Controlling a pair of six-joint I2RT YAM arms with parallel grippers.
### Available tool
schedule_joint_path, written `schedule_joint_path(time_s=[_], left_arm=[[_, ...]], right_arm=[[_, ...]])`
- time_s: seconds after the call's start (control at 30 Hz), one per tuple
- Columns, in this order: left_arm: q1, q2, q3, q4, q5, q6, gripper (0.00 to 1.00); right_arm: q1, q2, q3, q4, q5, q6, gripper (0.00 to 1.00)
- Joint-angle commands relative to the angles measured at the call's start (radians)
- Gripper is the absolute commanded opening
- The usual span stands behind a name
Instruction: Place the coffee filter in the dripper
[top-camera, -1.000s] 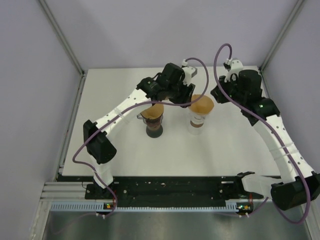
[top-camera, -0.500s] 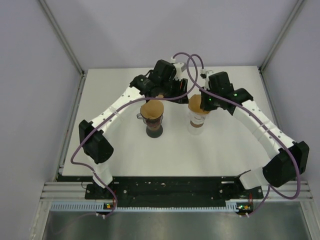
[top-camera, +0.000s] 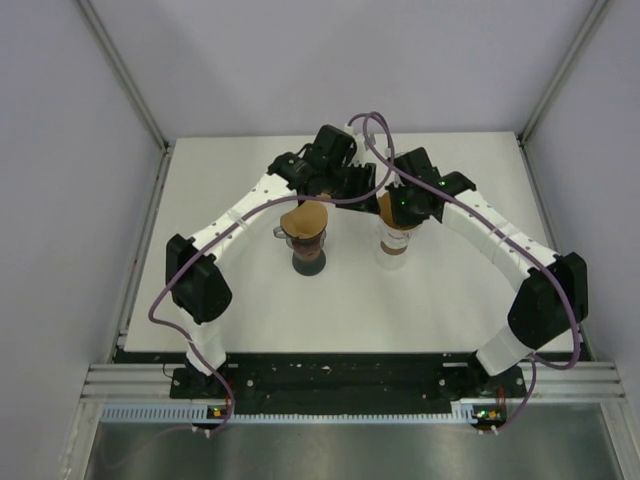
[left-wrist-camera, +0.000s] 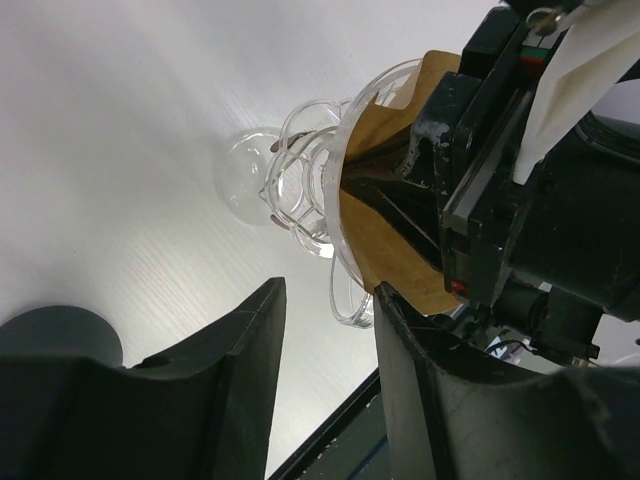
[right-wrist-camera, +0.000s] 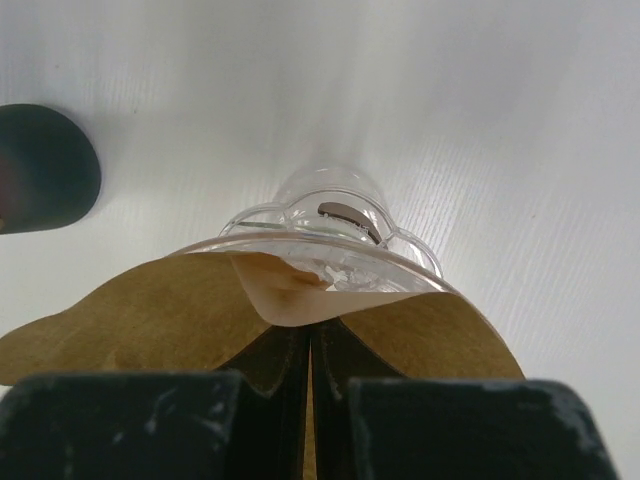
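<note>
A clear glass dripper (top-camera: 398, 243) stands right of the table's middle, with a brown paper coffee filter (top-camera: 387, 209) at its mouth. My right gripper (top-camera: 404, 200) is over it. In the right wrist view the gripper (right-wrist-camera: 308, 385) is shut on the filter (right-wrist-camera: 130, 310), which spreads over the glass rim (right-wrist-camera: 330, 215). My left gripper (top-camera: 350, 183) is just behind and left of it. In the left wrist view it (left-wrist-camera: 328, 295) is open and empty, its right finger beside the glass rim (left-wrist-camera: 345, 300) and the filter (left-wrist-camera: 385, 250).
A second dripper on a dark base (top-camera: 308, 258) with its own brown filter (top-camera: 305, 220) stands left of the glass one, under the left arm. Its dark base shows in the right wrist view (right-wrist-camera: 40, 170). The two wrists are close together.
My right arm came down onto the glass dripper and its jaws shut on the filter. My left gripper hardly moved.
</note>
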Motion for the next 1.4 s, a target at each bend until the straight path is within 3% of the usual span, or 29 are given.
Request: schedule_joint_path(time_s=[0.0,0.47,0.73,1.07,1.37], left_arm=[[-0.003,0.021,-0.010,0.064,0.050,-0.021,0.45],[0.018,0.039,0.021,0.049,0.089,-0.021,0.41],[0.039,-0.008,0.047,0.031,0.103,-0.007,0.47],[0.039,0.045,0.090,0.037,0.152,0.007,0.52],[0.038,0.082,0.045,0.054,0.166,0.013,0.35]], right_arm=[[0.024,0.029,0.064,-0.023,0.045,0.017,0.00],[0.044,0.123,0.052,-0.040,0.034,0.017,0.00],[0.044,0.125,0.041,-0.040,0.037,0.012,0.00],[0.044,0.125,0.067,-0.041,0.029,0.012,0.00],[0.043,0.102,0.123,-0.049,0.029,-0.008,0.00]])
